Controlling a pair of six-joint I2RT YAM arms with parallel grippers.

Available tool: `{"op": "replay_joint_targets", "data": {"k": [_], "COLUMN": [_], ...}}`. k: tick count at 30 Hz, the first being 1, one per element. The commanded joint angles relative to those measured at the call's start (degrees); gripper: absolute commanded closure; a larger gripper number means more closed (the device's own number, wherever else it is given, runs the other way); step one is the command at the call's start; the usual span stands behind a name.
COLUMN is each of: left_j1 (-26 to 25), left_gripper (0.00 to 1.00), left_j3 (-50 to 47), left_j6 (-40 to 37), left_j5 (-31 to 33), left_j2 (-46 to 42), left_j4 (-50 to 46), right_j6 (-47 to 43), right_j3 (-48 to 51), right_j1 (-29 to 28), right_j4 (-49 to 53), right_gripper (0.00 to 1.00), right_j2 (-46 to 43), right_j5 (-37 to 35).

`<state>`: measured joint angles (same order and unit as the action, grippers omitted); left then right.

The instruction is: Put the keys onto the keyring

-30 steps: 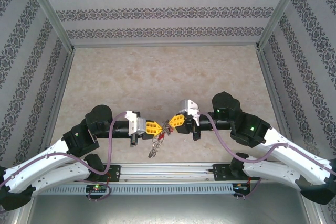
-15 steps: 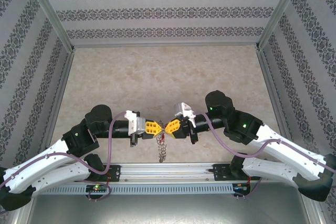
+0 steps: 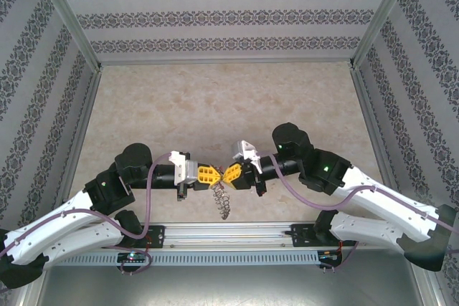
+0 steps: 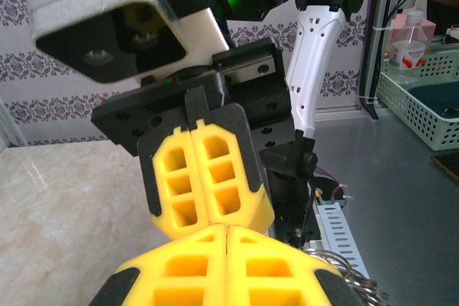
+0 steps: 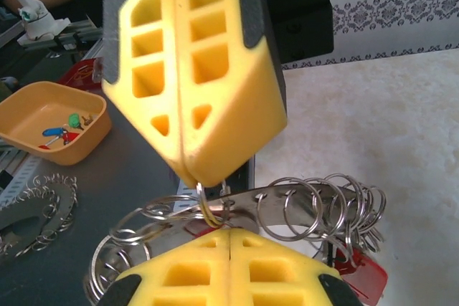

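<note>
Yellow pads of the left gripper (image 3: pixel 214 174) are pressed together, high over the table (image 3: pixel 215 98). In the right wrist view its tip nips one wire loop of the keyring (image 5: pixel 315 209).

The keyring now hangs almost straight down under the two tips. A second ago it swung out toward the left arm's side.

Right gripper (image 3: pixel 231 172) has come in from the right and sits tip to tip with the left one, where a second ago a gap showed between them. Its fingers are squeezed together too. A sliver of red shows just above their seam, but I cannot tell whether they pinch a key or a loop.

One of the keys (image 5: pixel 361 271) dangles among the coils at the far right of the bunch, so it looks already threaded.

Judgement: the arms are at the hand-over or threading point. Fine alignment matters now, since a slip would drop the whole ring.
</note>
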<state>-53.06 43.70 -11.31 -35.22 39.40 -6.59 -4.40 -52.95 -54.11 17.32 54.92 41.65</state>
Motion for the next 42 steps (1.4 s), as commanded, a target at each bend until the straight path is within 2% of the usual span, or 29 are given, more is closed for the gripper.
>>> {"op": "replay_joint_targets", "data": {"k": [1, 7, 12, 16, 19, 22, 27, 37, 42], "left_j1": [0.9, 1.0, 1.3, 1.5, 1.7, 1.6, 1.7, 1.9, 1.9], "left_gripper": [1.00, 1.00, 1.00, 1.00, 1.00, 1.00, 1.00, 1.00, 1.00], "left_j3": [-0.2, -0.2, -0.2, -0.1, -0.2, -0.5, -0.4, -0.5, -0.9], "left_j6": [1.2, 1.2, 1.2, 1.3, 1.6, 2.1, 2.5, 3.5, 3.8], "left_j5": [-1.5, -1.5, -1.4, -1.9, -2.4, -2.7, -3.3, -4.2, -4.2], "left_j2": [-1.1, -1.1, -1.6, -1.4, -1.2, -1.0, -0.9, -0.3, -0.5], "left_j4": [6.1, 6.3, 5.7, 6.2, 6.7, 7.5, 7.8, 9.6, 10.0], "right_j6": [-0.6, -0.4, 0.2, 0.3, 0.0, 2.6, 4.6, 5.3, 5.9], "right_j3": [1.4, 1.2, 2.5, 4.3, 8.1, 13.5, 16.4, 17.0, 17.2], "right_j1": [0.1, 0.1, 0.2, 0.1, 0.0, -0.1, -1.1, -4.0, -4.3], "right_j4": [-1.5, -2.4, -2.8, -3.4, -6.7, -15.5, -23.7, -33.3, -34.2], "right_gripper": [1.00, 1.00, 0.99, 0.91, 0.77, 0.63, 0.55, 0.51, 0.56], "right_j2": [0.1, 0.4, -3.1, -8.0, -12.7, -16.6, -16.0, -12.5, -10.8], "right_j5": [1.0, 1.5, -1.7, -10.3, -17.0, -14.5, -11.4, -10.0, -7.9]}}
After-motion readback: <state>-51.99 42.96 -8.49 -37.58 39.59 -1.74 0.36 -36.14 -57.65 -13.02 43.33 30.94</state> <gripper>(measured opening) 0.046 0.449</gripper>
